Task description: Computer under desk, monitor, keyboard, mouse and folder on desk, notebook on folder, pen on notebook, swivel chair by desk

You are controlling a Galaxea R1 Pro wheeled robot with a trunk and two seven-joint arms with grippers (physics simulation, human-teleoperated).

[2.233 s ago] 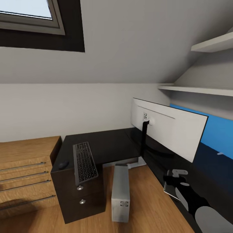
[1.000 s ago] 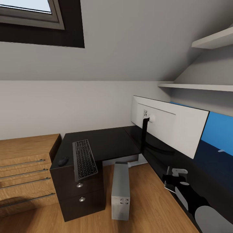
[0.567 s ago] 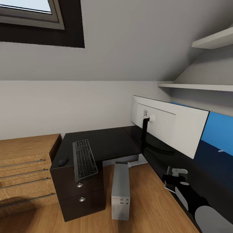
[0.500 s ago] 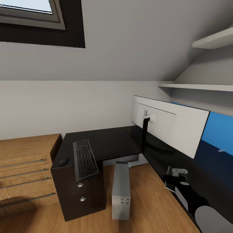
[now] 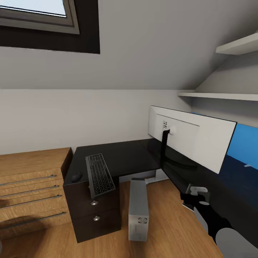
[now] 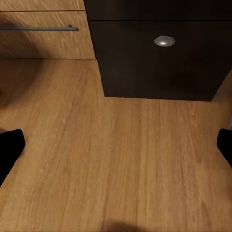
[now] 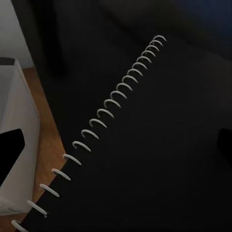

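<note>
In the head view the L-shaped black counter (image 5: 125,157) stands in the corner of the room. The keyboard (image 5: 100,175) lies on its near wing, at about 8 o'clock from the picture's centre, and its near end hangs a little over the counter edge above the drawers (image 5: 96,211). The mouse (image 5: 76,176) rests just beside the keyboard, at its 9 o'clock side. The monitor (image 5: 191,141) stands on the other wing, at 3 o'clock, with its white back toward the camera. The computer (image 5: 138,209) stands upright on the wood floor (image 5: 168,215) at 6 o'clock, beside the drawers and near the inner corner of the counter. A light wood cabinet (image 5: 30,190) is at 8 o'clock, against the counter's end.

The right tool (image 5: 194,196) is at 4 o'clock, over the counter edge, above the notebook (image 7: 140,145). In the right wrist view its fingers are wide apart, released, on both sides of the dark cover with the white spiral; whether they touch it I cannot tell. The white computer case (image 7: 17,145) shows beside it.

In the left wrist view the left tool (image 6: 116,145) is also released, holding nothing, above the wood floor before a drawer knob (image 6: 164,41).
</note>
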